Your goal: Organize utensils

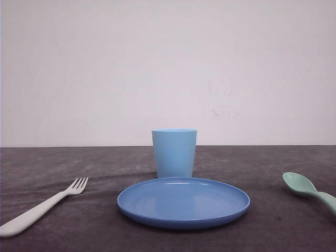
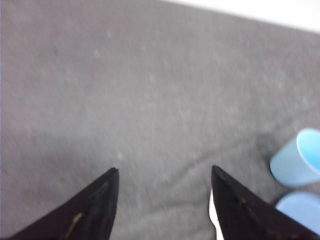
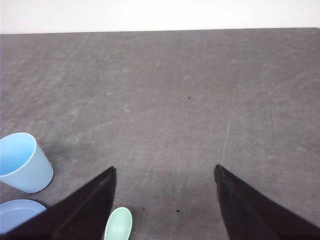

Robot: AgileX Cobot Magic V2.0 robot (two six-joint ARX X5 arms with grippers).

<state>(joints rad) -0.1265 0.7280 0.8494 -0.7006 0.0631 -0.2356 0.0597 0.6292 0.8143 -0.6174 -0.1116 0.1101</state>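
Note:
A white fork (image 1: 39,208) lies flat on the dark table at the front left, tines pointing toward the middle. Its tip (image 2: 214,217) peeks out beside one finger of my left gripper (image 2: 165,171), which hangs open above the cloth with nothing between its fingers. At the far right lies a mint-green spoon (image 1: 307,189), bowl toward the middle. The spoon's bowl (image 3: 119,224) sits just inside one finger of my right gripper (image 3: 165,169), which is open and holds nothing.
A round blue plate (image 1: 183,201) lies in the middle of the grey table (image 1: 63,163), with a light blue cup (image 1: 174,153) upright just behind it. The cup (image 2: 297,159) (image 3: 22,162) and plate edge (image 2: 302,210) (image 3: 17,214) appear in both wrist views. A white wall stands behind.

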